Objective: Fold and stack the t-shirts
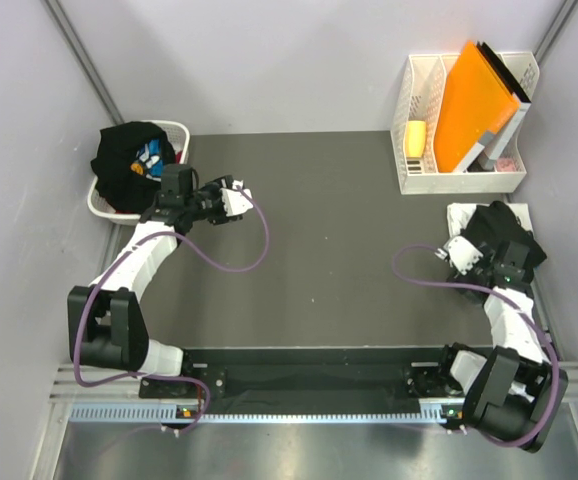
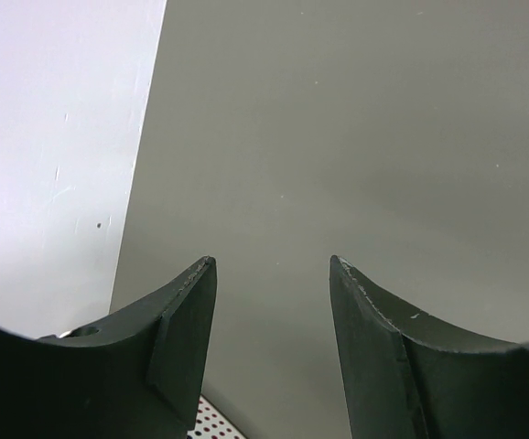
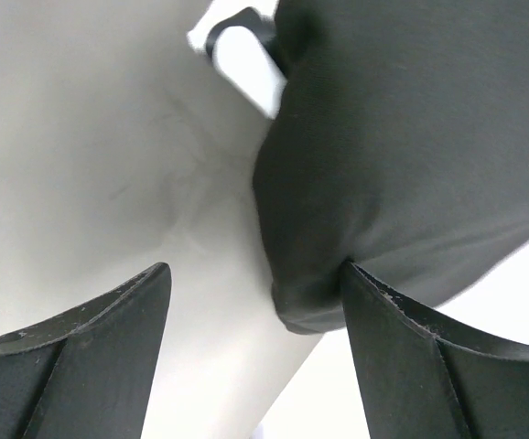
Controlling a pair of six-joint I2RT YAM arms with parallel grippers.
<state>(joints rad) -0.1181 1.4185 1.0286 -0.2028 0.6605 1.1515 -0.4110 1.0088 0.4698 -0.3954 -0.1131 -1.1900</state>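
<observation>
While the right gripper (image 1: pixel 456 250) hangs released at the folded black tee (image 1: pixel 504 232) at the right edge, the parted, empty left gripper (image 1: pixel 237 200) stands nearer the crumpled black t-shirt (image 1: pixel 127 160), heaped in the laundry basket (image 1: pixel 176 125) just to its left.

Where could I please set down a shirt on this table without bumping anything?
The mat's middle is bare, from the left gripper across to the right gripper. Crowded: the basket far left, the rack far right, and the stacked tees in front of it.
</observation>
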